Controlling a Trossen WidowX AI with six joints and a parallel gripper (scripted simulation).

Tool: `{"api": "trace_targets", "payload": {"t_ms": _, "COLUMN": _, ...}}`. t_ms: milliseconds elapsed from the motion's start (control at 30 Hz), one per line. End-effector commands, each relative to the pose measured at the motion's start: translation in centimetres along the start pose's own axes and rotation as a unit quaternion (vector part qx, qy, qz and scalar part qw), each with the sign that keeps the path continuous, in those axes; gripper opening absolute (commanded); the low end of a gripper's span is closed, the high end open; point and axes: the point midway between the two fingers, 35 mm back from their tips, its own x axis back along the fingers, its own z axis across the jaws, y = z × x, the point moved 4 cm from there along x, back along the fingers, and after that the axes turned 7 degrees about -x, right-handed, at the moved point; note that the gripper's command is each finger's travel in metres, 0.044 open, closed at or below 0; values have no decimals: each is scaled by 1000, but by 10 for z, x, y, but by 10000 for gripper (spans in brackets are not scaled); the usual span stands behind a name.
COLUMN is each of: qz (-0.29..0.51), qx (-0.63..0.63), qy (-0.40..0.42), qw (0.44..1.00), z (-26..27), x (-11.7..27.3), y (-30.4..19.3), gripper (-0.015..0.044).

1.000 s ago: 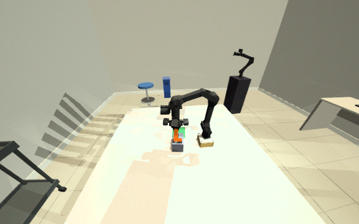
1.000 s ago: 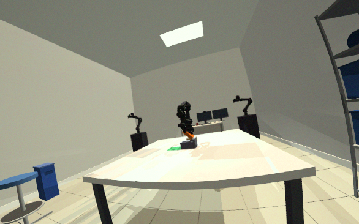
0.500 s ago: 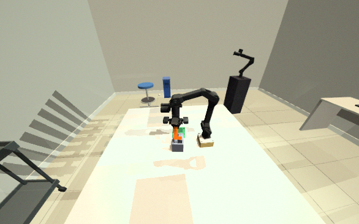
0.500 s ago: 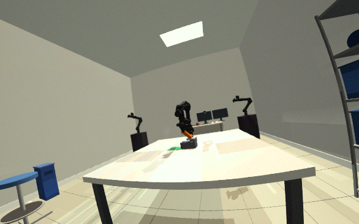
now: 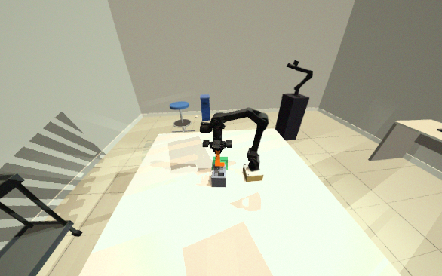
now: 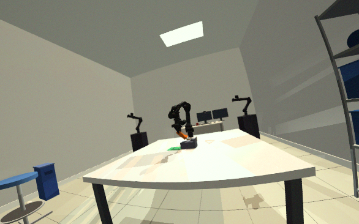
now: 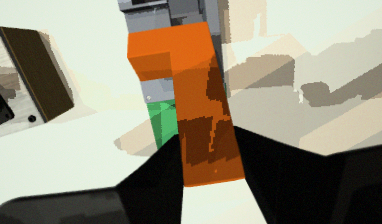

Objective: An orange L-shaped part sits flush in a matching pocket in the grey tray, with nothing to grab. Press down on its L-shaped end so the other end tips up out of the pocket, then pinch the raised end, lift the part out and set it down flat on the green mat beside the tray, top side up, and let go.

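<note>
My gripper (image 7: 205, 137) is shut on the straight end of the orange L-shaped part (image 7: 197, 100). The part hangs tilted in the air, its L-shaped end pointing down and away from the fingers. In the top view the part (image 5: 218, 158) is above the grey tray (image 5: 219, 178), clear of its pocket, with the gripper (image 5: 217, 150) over it. The green mat (image 5: 213, 161) lies just behind the tray and is partly hidden by the part. In the exterior view the part (image 6: 181, 134) hangs over the gap between the tray (image 6: 188, 143) and the mat (image 6: 174, 149). In the wrist view the tray (image 7: 157, 20) and the mat (image 7: 164, 122) lie below the part.
The arm's tan base block (image 5: 253, 174) stands right of the tray and shows at the left of the wrist view (image 7: 29, 80). A stool (image 5: 179, 113) and a blue bin (image 5: 204, 106) stand on the floor beyond the table.
</note>
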Motion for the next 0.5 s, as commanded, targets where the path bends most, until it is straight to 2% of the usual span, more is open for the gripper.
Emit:
{"api": "trace_targets", "payload": {"t_ms": 0, "qz": -2, "qx": 0, "qy": 0, "qw": 1000, "z": 0, "x": -1, "y": -14, "gripper": 0}}
{"api": "trace_targets", "payload": {"t_ms": 467, "qz": 1, "qx": 1, "qy": 0, "qw": 1000, "z": 0, "x": -1, "y": -70, "gripper": 0}}
